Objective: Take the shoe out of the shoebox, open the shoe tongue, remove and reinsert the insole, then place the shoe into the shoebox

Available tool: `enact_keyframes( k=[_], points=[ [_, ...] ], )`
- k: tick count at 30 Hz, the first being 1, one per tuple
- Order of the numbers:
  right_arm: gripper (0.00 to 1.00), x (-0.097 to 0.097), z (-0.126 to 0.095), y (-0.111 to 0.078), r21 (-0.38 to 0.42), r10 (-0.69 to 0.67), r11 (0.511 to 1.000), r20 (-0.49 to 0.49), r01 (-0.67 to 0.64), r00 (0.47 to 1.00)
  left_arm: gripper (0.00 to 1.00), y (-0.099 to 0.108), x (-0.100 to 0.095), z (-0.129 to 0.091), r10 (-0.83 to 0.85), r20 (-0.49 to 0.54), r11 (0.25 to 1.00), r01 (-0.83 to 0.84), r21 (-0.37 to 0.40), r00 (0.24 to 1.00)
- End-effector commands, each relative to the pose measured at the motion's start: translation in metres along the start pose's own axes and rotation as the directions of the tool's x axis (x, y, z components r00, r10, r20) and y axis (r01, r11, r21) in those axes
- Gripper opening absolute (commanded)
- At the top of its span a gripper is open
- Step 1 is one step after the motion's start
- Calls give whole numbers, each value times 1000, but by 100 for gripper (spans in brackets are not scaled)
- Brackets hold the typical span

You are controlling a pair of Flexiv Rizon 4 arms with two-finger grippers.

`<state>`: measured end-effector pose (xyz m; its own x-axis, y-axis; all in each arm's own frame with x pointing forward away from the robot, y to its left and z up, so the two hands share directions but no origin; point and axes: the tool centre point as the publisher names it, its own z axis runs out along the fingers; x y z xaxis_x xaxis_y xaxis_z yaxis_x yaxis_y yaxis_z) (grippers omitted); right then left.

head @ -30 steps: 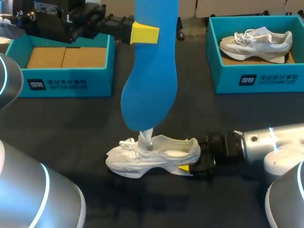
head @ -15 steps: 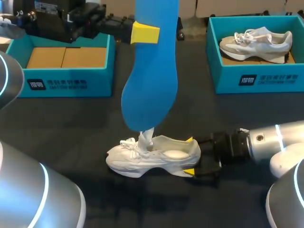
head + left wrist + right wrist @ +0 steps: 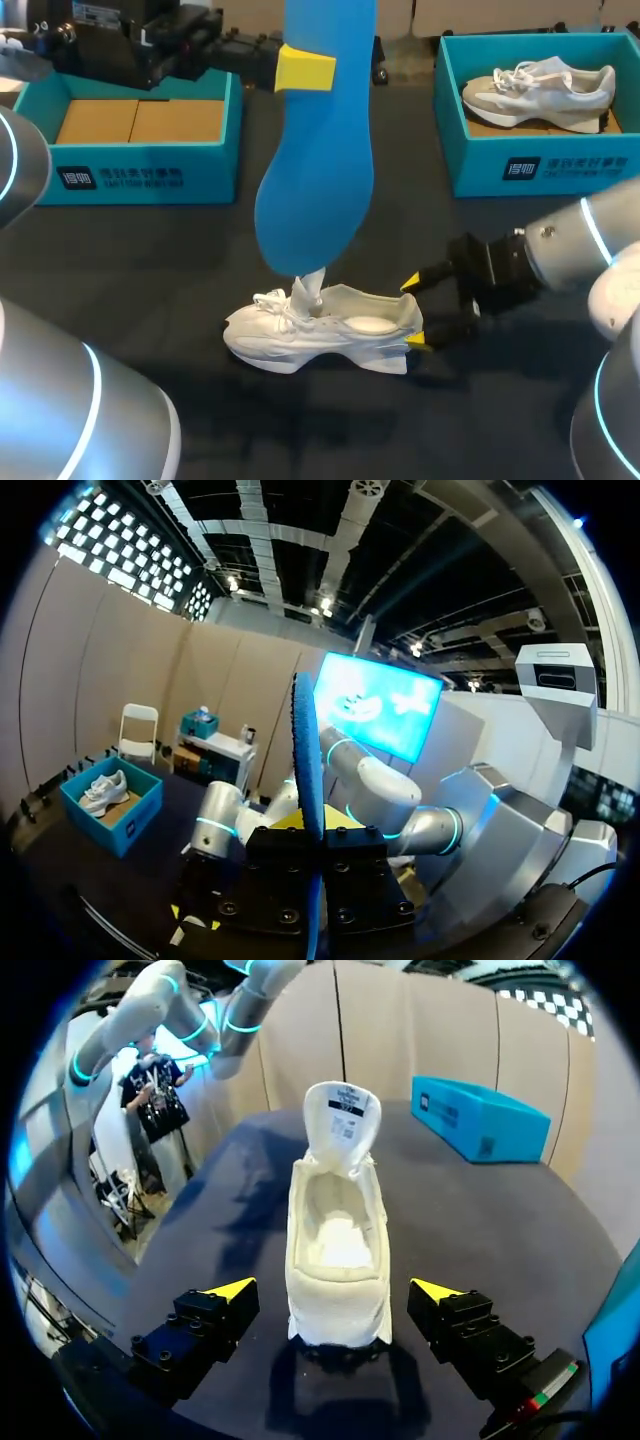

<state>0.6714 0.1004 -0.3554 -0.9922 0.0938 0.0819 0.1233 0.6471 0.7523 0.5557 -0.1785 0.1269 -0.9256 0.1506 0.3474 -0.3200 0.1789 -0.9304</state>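
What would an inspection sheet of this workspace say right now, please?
Surface: black table.
Job's things: white shoe on its sole mid-table, tongue raised; blue insole held upright above it; left shoebox without a shoe.
Clutter: right shoebox holding a second shoe.
Grippers: left gripper shut on the insole; right gripper open, fingers astride the heel, apart from it.
Cables: a black one by the robot's arm.
Surroundings: a screen, a white chair, a person.

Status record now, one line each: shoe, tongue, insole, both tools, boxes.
shoe: upright on its sole on the table
tongue: pulled up
insole: out of the shoe, held on end above it
left tool: shut on insole
right tool: open, fingers either side of the heel, not touching
left shoebox: no shoe inside
right shoebox: holds a second shoe
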Motion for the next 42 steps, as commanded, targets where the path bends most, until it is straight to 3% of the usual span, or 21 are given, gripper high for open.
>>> enact_keyframes(
  k=[1, 8, 17, 24, 30, 35, 42],
  points=[
    [100, 3, -12, 9, 306, 12, 952, 7, -13, 1000, 0, -1, 0, 0, 0, 1, 1000, 0, -4, 1000],
    [100, 9, -18, 20, 481, 11, 877, 25, -22, 1000, 0, -1, 0, 0, 0, 1, 1000, 0, -4, 1000],
    [100, 9, -16, 23, 601, 21, 799, -16, -7, 1000, 0, -1, 0, 0, 0, 1, 1000, 0, -4, 1000],
    [100, 9, -18, 31, 652, 7, 758, -16, 5, 1000, 0, -1, 0, 0, 0, 1, 1000, 0, -4, 1000],
    [100, 14, -19, 36, 692, -19, 722, 48, -20, 999, 0, -1, 0, 0, 0, 1, 1000, 0, -4, 1000],
    [100, 13, -18, 31, 745, 7, 663, 93, -74, 996, 0, -1, 0, 0, 0, 1, 1000, 0, -4, 1000],
    [100, 14, -15, 33, 745, -15, 663, 109, -72, 994, 0, -1, 0, 0, 0, 1, 1000, 0, -4, 1000]
  ],
)
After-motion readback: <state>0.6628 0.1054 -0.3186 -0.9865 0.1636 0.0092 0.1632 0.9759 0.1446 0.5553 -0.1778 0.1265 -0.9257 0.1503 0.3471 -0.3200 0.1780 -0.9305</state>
